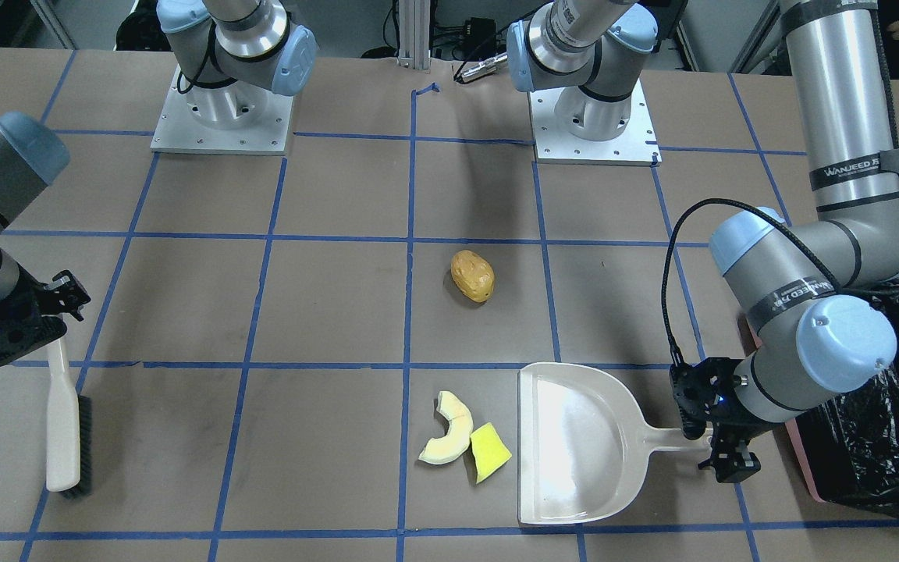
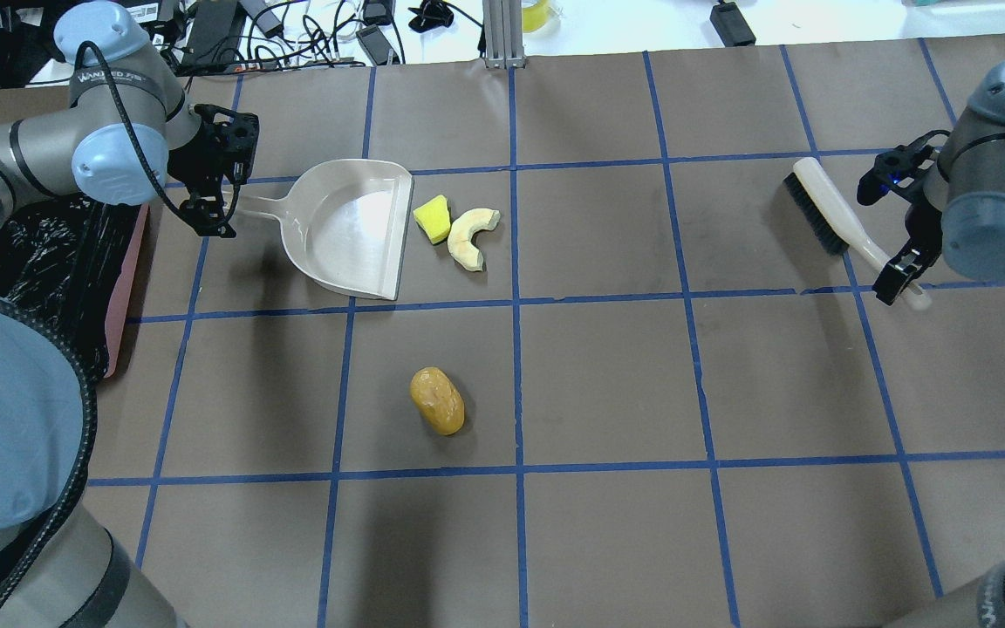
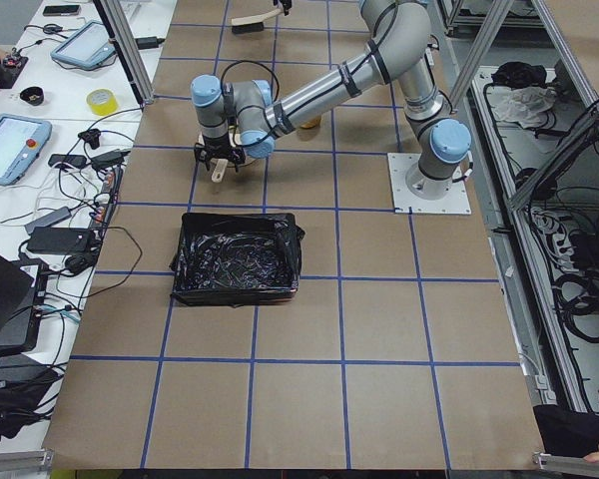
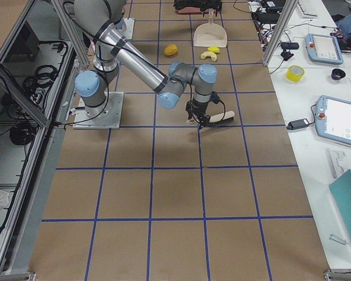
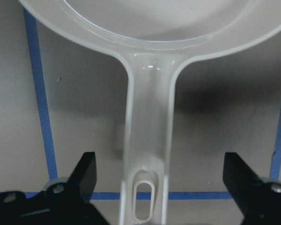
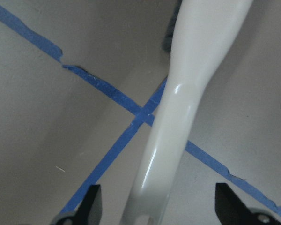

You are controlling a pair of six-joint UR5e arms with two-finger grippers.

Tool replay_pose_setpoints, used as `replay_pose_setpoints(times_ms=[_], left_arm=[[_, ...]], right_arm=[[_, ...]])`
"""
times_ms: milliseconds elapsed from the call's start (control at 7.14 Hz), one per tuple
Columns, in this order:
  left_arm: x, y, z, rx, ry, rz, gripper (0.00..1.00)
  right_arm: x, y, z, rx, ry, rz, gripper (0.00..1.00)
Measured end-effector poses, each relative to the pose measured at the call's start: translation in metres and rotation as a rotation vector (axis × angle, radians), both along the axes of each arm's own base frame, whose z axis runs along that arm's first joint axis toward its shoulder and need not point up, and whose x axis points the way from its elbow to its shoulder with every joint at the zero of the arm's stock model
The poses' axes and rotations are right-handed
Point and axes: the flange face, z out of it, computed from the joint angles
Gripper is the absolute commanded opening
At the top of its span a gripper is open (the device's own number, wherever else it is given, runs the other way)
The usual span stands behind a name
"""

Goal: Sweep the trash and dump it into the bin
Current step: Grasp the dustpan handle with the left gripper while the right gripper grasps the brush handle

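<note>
My left gripper (image 2: 232, 201) is spread wide, one finger on each side of the dustpan (image 2: 345, 231) handle near its hanging hole; in the left wrist view neither finger touches the handle, so I am holding nothing there. The dustpan lies flat on the table (image 2: 607, 384), with its open edge turned away from that gripper and its scoop bare.

Just beside that open edge lie two scraps: the yellow wedge (image 2: 433, 218) is nearest the pan, and the pale curved rind slice (image 2: 470, 237) rests against the wedge's far side; neither is in the pan. The golden-brown lump (image 2: 437, 400) sits alone a grid square closer to my base, well apart from the other two and from the pan.

The pink bin (image 2: 126, 288) stands on my left, behind the left gripper and partly under that arm's elbow; its crinkled black bag (image 2: 40, 253) hangs over the rim. I cannot see any scraps inside it.

My right gripper (image 2: 878, 242) is far over on the other side of the table, also released; in the right wrist view its fingers stand clear on both sides of the brush (image 2: 821, 209) handle, which runs between them. The brush lies on the table, its dark bristles at the end away from that gripper, well apart from all three scraps.
</note>
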Motion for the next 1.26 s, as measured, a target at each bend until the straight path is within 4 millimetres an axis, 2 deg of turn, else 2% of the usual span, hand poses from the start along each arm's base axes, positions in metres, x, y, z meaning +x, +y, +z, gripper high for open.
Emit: replay_pose_setpoints(times_ms=[140, 280, 420, 560, 840, 1120, 1260], left_arm=[[0.004, 0.001, 0.001, -0.001, -0.001, 0.006, 0.79], [0.006, 0.002, 0.003, -0.003, -0.001, 0.011, 0.7], [0.006, 0.003, 0.002, -0.001, 0.0, 0.015, 0.62], [0.006, 0.004, 0.002, 0.0, 0.002, 0.018, 0.56], [0.006, 0.005, 0.003, -0.001, 0.002, 0.012, 0.29], [0.006, 0.006, 0.008, -0.006, -0.004, 0.009, 0.23], [0.005, 0.007, 0.011, -0.007, -0.013, 0.006, 0.14]], right_arm=[[0.001, 0.002, -0.001, 0.002, 0.0, -0.006, 0.48], [0.001, 0.003, -0.001, 0.002, 0.0, -0.008, 0.36], [0.001, 0.004, -0.001, 0.0, 0.001, -0.011, 0.29], [0.001, 0.004, 0.001, -0.003, 0.003, -0.015, 0.27], [0.001, 0.003, 0.004, -0.01, 0.007, -0.024, 0.25], [0.005, 0.004, 0.02, -0.035, 0.018, -0.04, 0.25], [0.018, 0.008, 0.036, -0.05, 0.026, -0.072, 0.23]])
